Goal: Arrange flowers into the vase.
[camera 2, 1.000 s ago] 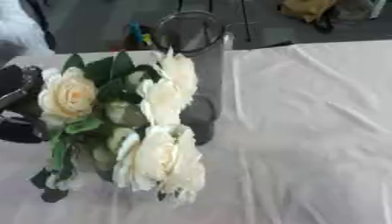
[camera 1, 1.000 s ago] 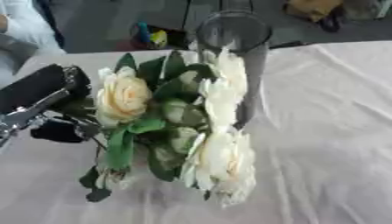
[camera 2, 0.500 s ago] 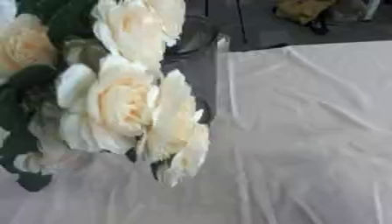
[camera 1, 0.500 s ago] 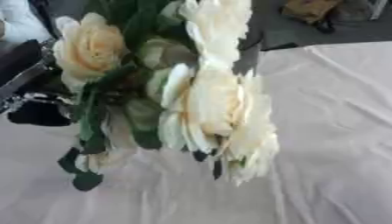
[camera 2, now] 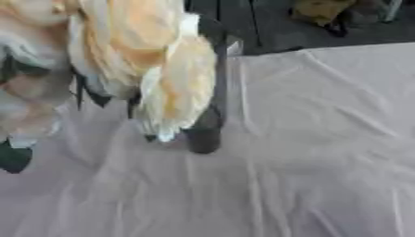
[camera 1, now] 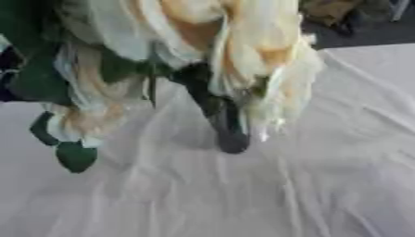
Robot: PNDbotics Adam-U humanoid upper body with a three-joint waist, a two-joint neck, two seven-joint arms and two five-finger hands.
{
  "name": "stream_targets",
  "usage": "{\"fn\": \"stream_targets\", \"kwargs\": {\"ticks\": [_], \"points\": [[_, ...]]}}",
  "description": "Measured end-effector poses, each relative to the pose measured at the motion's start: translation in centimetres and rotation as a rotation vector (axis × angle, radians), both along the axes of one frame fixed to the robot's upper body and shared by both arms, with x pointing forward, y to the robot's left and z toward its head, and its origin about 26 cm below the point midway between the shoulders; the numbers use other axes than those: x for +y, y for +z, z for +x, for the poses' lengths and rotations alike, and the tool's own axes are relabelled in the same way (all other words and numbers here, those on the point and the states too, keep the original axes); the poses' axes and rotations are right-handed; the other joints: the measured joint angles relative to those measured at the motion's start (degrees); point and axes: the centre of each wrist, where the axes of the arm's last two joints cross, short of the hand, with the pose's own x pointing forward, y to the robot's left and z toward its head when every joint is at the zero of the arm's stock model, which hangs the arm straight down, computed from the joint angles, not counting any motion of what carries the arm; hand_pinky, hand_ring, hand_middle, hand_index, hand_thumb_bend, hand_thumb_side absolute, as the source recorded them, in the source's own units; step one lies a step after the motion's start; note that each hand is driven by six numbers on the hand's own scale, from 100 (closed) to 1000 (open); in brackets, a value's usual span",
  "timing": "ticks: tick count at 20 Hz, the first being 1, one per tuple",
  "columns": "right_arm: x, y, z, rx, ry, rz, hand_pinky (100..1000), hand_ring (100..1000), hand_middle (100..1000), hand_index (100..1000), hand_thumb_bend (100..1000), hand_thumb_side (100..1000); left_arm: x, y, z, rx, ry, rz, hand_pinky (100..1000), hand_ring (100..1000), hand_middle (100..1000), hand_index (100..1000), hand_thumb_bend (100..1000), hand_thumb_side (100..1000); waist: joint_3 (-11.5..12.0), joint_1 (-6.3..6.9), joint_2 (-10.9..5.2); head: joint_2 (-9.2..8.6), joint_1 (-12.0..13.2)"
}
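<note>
Cream and pale yellow petals of the flowers (camera 1: 243,41) fill the upper left and top centre of both eye views, blurred and very close to the camera, raised well above the counter (camera 2: 324,152). Dark green leaves (camera 1: 77,156) dangling at the lower left of the bunch, over the cloth. White wrinkled tablecloth (camera 1: 340,176) covering the counter across the whole lower half and right side. Clear glass vase (camera 2: 212,115) standing upright on the cloth near the centre, mostly hidden behind the blooms, only its right wall and dark rounded base showing below the petals. Bunch in front of and above the vase, overlapping it in the picture; cannot tell whether any stems sit inside it. Dark patch at the far left edge of the left eye view, behind the leaves, too blurred to name. No hand to be made out in either view, so cannot tell how the bunch is held or how far any fingers are spread. Dark floor and a yellowish object (camera 2: 320,11) beyond the counter's far edge, upper right.
</note>
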Motion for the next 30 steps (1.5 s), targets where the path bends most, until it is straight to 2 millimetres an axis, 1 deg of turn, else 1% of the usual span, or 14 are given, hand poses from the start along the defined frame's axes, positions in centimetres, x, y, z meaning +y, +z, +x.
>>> {"fn": "stream_targets", "kwargs": {"ticks": [3,4,5,11,16,19,24,30], "points": [[0.0,0.0,0.0,0.001,0.0,-0.001,631,482,437,676,100,980,0.1,0.9,0.2,-0.001,-0.013,-0.081,100,100,100,100,189,489,-0.22,0.26,-0.4,0.37,0.21],[0.0,0.0,0.0,0.001,0.0,-0.002,631,482,437,676,100,980,0.1,1.2,0.3,0.0,-0.016,-0.107,100,100,100,100,135,559,-0.33,0.26,-0.5,0.38,0.24],[0.0,0.0,0.0,0.001,0.0,-0.002,631,482,437,676,100,980,0.2,1.5,0.4,-0.002,-0.017,-0.137,100,100,100,100,183,495,-0.42,0.26,-0.52,0.39,0.32],[-0.1,0.0,0.0,0.007,0.003,-0.012,631,482,437,676,100,980,0.2,3.7,1.0,-0.042,-0.031,-0.34,100,100,100,100,185,507,-1.25,0.85,-1.17,0.63,1.01],[-0.1,0.0,-0.1,0.017,0.012,-0.02,631,482,437,676,100,980,0.0,5.3,1.9,-0.09,-0.047,-0.529,100,100,100,100,194,517,-2.29,1.34,-1.62,0.98,1.83],[0.1,-0.1,0.0,0.02,0.021,-0.026,631,482,436,676,100,981,-0.2,6.3,2.6,-0.125,-0.059,-0.633,100,100,100,100,197,526,-2.94,1.42,-1.64,1.36,2.43],[0.2,-0.1,0.0,0.023,0.036,-0.034,631,482,436,675,100,980,-1.2,7.1,3.7,-0.156,-0.092,-0.757,100,100,100,100,202,544,-3.71,1.59,-1.64,1.41,2.99],[0.7,0.4,0.3,0.01,0.075,-0.045,629,483,438,675,100,979,-3.3,8.0,4.6,-0.178,-0.184,-0.902,100,100,100,100,217,566,-4.64,1.89,-1.64,1.44,3.74]]}}
